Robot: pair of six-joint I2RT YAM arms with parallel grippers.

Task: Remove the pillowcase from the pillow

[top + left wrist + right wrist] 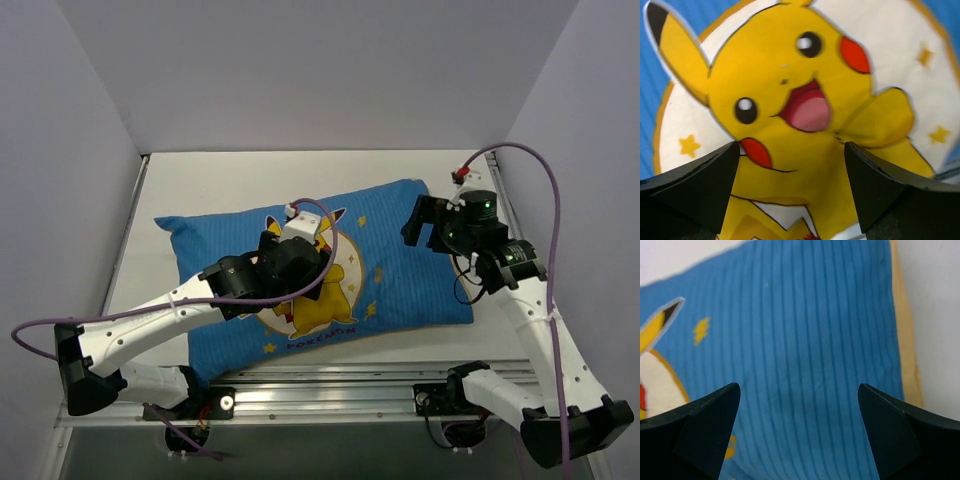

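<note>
On the bench (pixel 230 170), about midway across: pillowcase (pixel 400 260), plump, picture side up, its right end angled toward the far side. Above the Pikachu print (pixel 805 100) with the left hand (pixel 790 192), fingers spread wide, gripping nothing; whether touching the cloth, impossible to tell. Over the striped blue right end with the right hand (pixel 797 435), likewise spread wide and holding nothing. Along that end, a yellow lining strip (pixel 905 350), with white bench just beside it.
</note>
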